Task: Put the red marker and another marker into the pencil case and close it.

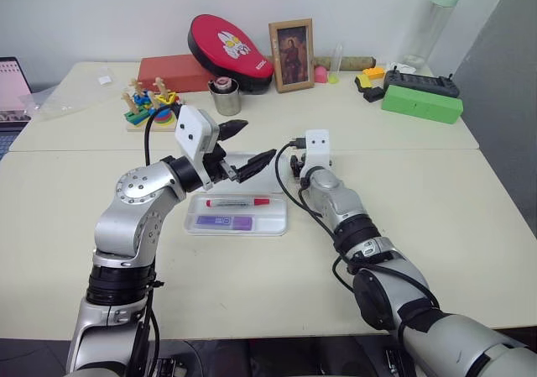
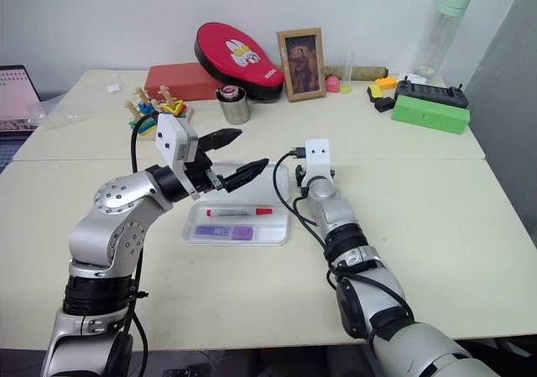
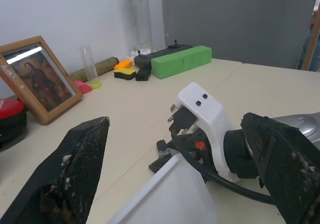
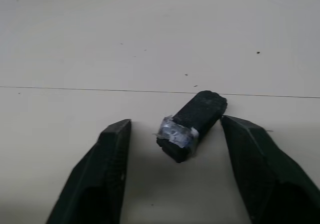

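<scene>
The pencil case (image 1: 278,226) lies open on the near table, its white lid (image 3: 172,194) folded back flat behind it. The red marker (image 1: 239,201) lies in its rear compartment and the lilac marker (image 1: 225,222) in its front one. My left gripper (image 1: 250,147) hovers open above the lid, holding nothing. My right gripper (image 4: 177,125) is low over the table just right of the case's back corner. Its fingers (image 4: 107,169) stand apart on either side of a small black taped piece (image 4: 200,112) lying on the table, with a gap on the left only.
On the far table stand a metal cup (image 1: 225,98), a wooden stacking toy (image 1: 149,104), a red box (image 1: 172,72), a red oval case (image 1: 228,49), a picture frame (image 1: 291,54), a green box (image 1: 422,103) and a tall bottle (image 1: 436,20). A laptop (image 1: 10,87) sits at the left edge.
</scene>
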Controlling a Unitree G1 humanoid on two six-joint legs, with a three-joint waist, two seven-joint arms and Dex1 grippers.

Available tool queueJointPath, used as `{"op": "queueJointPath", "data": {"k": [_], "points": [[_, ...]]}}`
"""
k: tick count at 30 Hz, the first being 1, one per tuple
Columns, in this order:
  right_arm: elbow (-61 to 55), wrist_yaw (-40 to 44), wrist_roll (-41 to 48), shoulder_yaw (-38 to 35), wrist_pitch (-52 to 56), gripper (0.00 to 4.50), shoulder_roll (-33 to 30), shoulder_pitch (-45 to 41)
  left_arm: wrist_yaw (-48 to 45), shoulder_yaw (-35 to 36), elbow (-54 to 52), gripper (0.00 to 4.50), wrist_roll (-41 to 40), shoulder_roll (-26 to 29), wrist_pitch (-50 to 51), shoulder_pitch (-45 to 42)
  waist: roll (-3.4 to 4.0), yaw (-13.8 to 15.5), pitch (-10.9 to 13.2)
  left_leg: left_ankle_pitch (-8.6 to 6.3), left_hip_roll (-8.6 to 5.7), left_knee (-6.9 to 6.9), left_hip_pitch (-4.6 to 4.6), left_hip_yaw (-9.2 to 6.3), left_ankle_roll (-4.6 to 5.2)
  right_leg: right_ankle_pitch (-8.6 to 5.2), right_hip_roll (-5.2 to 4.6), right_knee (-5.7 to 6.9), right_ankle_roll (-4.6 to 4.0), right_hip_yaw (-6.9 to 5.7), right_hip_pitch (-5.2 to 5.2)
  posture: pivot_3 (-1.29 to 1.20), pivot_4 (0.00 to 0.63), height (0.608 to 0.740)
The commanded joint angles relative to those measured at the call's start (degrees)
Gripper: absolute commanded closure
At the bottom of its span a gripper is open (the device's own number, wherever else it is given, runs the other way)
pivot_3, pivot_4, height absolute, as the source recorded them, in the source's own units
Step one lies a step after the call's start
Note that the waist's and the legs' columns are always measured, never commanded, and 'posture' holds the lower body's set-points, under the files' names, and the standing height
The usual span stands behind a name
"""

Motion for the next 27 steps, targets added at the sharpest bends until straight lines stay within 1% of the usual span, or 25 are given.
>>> {"op": "queueJointPath", "data": {"k": [1, 4, 6, 8, 10, 14, 16, 17, 18, 19, 21, 23, 25, 27], "points": [[0.5, -0.1, 0.1, -0.5, -0.4, 2.70, 0.3, -1.2, 0.4, 0.1, -1.6, 0.00, -0.6, -0.2, -0.4, -0.4, 0.00, -0.1, 0.0, 0.00, 0.00, 0.00, 0.00, 0.00, 0.00, 0.00, 0.00, 0.00, 0.00, 0.00, 0.00, 0.00, 0.150, 0.740], [0.0, -0.3, -0.2, -0.5, -0.3, 3.41, 0.0, -0.9, 0.3, -0.1, -1.2, 0.00, -0.5, -0.4, -0.5, -0.7, 0.00, -0.1, 0.0, 0.00, 0.01, 0.00, 0.00, 0.00, 0.00, 0.00, 0.01, 0.00, 0.00, 0.00, 0.00, 0.00, 0.150, 0.740], [-0.6, -0.2, -0.2, -0.7, -0.1, 3.96, -0.3, -0.8, 0.2, -0.2, -1.1, 0.00, -0.3, -0.5, -0.7, -0.7, 0.00, -0.1, 0.0, 0.00, 0.00, 0.00, 0.00, 0.00, 0.00, 0.00, 0.01, 0.00, 0.00, 0.00, 0.00, 0.00, 0.150, 0.740], [-1.9, 0.3, 0.0, -0.9, 0.3, 4.18, -0.8, -0.4, 0.3, -0.3, -1.0, 0.00, -0.3, -0.6, -0.7, -0.8, 0.00, -0.1, 0.0, 0.00, 0.00, 0.00, 0.00, 0.00, 0.00, 0.00, 0.01, 0.00, 0.00, 0.00, 0.00, 0.00, 0.150, 0.740], [-4.5, 2.0, 1.2, -1.6, 0.2, 4.22, -1.8, -0.1, 0.1, -0.3, -1.3, 0.00, -0.4, -0.5, -0.6, -0.7, 0.01, 0.0, 0.0, 0.00, 0.00, 0.00, 0.00, 0.00, 0.00, 0.00, 0.00, 0.00, 0.00, 0.00, 0.00, 0.00, 0.150, 0.740], [-12.1, 13.5, 2.6, 0.1, 0.3, 4.23, -7.0, 0.6, -1.4, 0.7, -2.2, 0.00, -0.9, 1.6, -0.4, 0.5, 0.02, 0.1, 0.0, 0.00, -0.01, -0.01, -0.03, 0.00, 0.00, 0.00, 0.00, -0.02, 0.00, 0.00, -0.02, 0.00, 0.150, 0.740], [-16.9, 21.9, 3.1, 2.4, -0.8, 4.23, -10.6, 1.4, -4.3, 0.9, -3.4, 0.00, -1.7, 4.5, 0.5, 2.3, 0.03, 0.1, 0.0, 0.00, -0.01, -0.02, -0.04, 0.00, 0.00, 0.00, 0.00, -0.05, 0.00, 0.00, -0.02, 0.00, 0.150, 0.740], [-20.3, 27.6, 3.6, 4.2, -1.6, 4.23, -12.8, 2.3, -6.1, 1.1, -4.3, 0.00, -2.4, 6.3, 0.9, 3.6, 0.03, 0.1, 0.0, 0.00, -0.01, -0.06, -0.04, 0.00, 0.00, -0.01, 0.00, -0.07, 0.01, 0.00, -0.03, 0.00, 0.150, 0.740], [-22.8, 31.6, 4.0, 5.4, -2.1, 4.23, -14.3, 3.0, -7.3, 1.3, -4.8, 0.00, -2.9, 7.6, 1.1, 4.4, 0.03, 0.1, 0.0, 0.00, -0.01, -0.07, -0.04, 0.01, 0.00, -0.01, 0.00, -0.07, 0.00, 0.00, -0.04, 0.00, 0.150, 0.740], [-27.8, 39.2, 5.9, 7.8, -1.1, 4.23, -16.9, 4.7, -8.6, 2.3, -5.6, 0.00, -3.7, 9.3, 1.5, 5.7, 0.03, 0.1, 0.0, 0.00, 0.00, -0.09, -0.04, 0.01, 0.00, -0.01, 0.00, -0.09, 0.00, -0.01, -0.05, 0.00, 0.150, 0.740], [-37.5, 52.2, 10.8, 11.7, 4.5, 4.23, -21.9, 7.7, -11.1, 4.3, -7.4, 0.00, -5.5, 12.8, 2.7, 8.8, 0.04, 0.0, 0.0, -0.01, 0.01, -0.14, -0.06, 0.02, 0.00, -0.03, 0.00, -0.13, 0.00, 0.00, -0.07, 0.00, 0.150, 0.740], [-45.7, 61.7, 15.1, 15.3, 9.6, 4.23, -26.3, 10.3, -13.9, 5.9, -9.1, 0.00, -6.4, 16.4, 3.3, 13.3, 0.05, 0.0, 0.0, -0.01, 0.04, -0.13, -0.06, 0.02, 0.00, -0.06, 0.01, -0.10, -0.01, -0.01, -0.08, 0.00, 0.150, 0.740], [-50.3, 66.4, 16.9, 17.6, 12.5, 4.23, -28.8, 11.7, -15.9, 6.8, -9.9, 0.00, -6.3, 18.7, 3.0, 17.1, 0.06, -0.2, 0.0, -0.01, 0.04, -0.14, -0.05, 0.02, 0.01, -0.07, 0.01, -0.09, -0.03, 0.00, -0.09, 0.00, 0.150, 0.740], [-51.6, 67.6, 15.5, 21.4, 14.2, 4.23, -29.6, 12.4, -17.2, 8.2, -10.7, 0.00, -5.7, 20.5, 1.6, 21.8, 0.10, 0.0, 0.1, -0.02, 0.04, -0.13, 0.00, 0.06, 0.02, -0.11, 0.00, -0.09, -0.05, 0.04, -0.05, 0.00, 0.150, 0.740]]}}
